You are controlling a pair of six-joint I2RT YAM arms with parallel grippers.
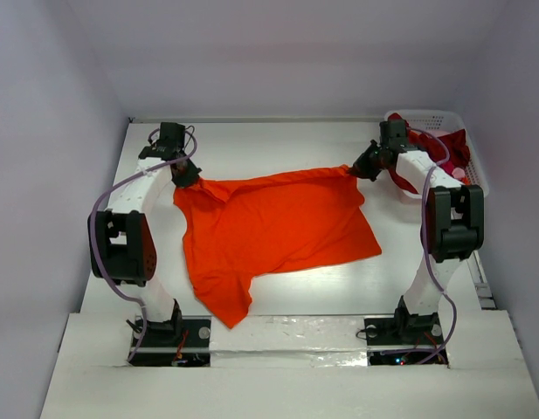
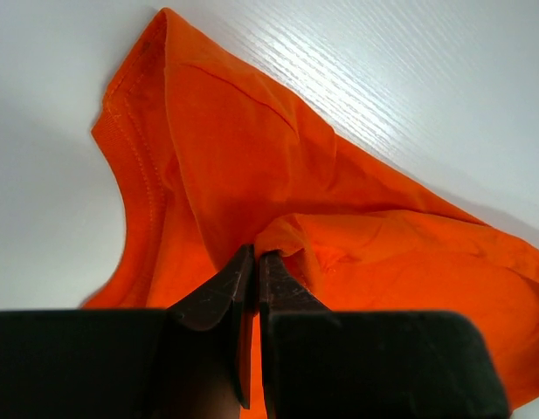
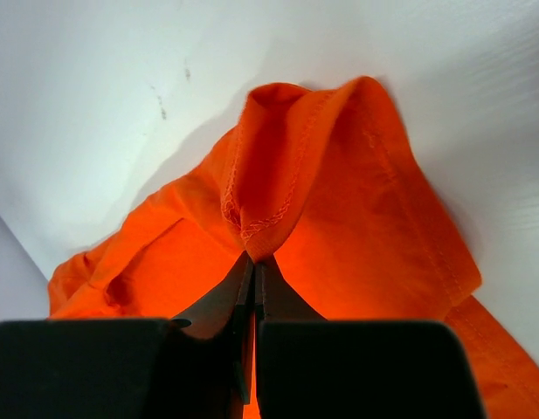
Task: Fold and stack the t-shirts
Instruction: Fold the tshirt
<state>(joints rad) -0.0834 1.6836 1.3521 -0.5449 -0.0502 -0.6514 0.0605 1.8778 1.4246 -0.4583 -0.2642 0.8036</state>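
The bright orange t-shirt point(image 1: 269, 231) lies spread across the middle of the table, one part trailing toward the near edge. My left gripper point(image 1: 186, 179) is shut on its far left corner; the left wrist view shows the cloth point(image 2: 278, 175) pinched at the fingertips. My right gripper point(image 1: 356, 168) is shut on the far right corner; the right wrist view shows a hemmed fold point(image 3: 295, 175) clamped between the jaws. The edge between the grippers is pulled nearly taut. The dark red t-shirt point(image 1: 439, 148) lies bunched in the basket at the far right.
The white lattice basket point(image 1: 431, 116) stands at the back right corner, right behind my right arm. Walls enclose the table at the back and both sides. The arm bases sit at the near edge.
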